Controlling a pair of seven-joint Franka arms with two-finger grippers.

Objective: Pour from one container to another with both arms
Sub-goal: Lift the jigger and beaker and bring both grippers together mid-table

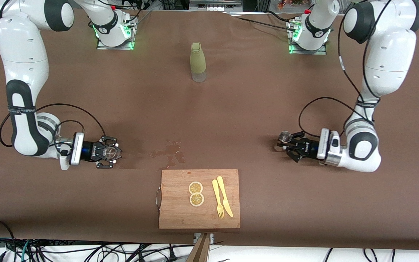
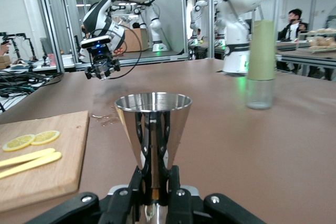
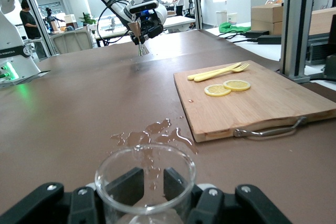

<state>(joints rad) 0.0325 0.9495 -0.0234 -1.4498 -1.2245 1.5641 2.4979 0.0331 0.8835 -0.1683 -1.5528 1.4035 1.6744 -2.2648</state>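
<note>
With our left hand [image 1: 285, 142] clamping the steel jigger [image 2: 153, 124] and right hand [image 1: 113, 153] gripping the glass [image 3: 145, 179], misaligned rims risk enlarging the desk [image 1: 231, 109] spill [image 1: 169, 151].

Brown table [image 1: 231, 120] carrying bottle [image 1: 198, 62], cutting board [image 1: 199, 198], and a wet patch [image 1: 169, 151], perhaps spilled liquid.

— What sits where?
— A cutting board [image 1: 180, 211] nearest the front camera, lemon slices [image 1: 196, 193] beside a fork [image 1: 217, 199] and knife [image 1: 224, 196] on it. A spill [image 1: 169, 152] lies just farther; the bottle [image 1: 198, 62] stands between my bases
</note>
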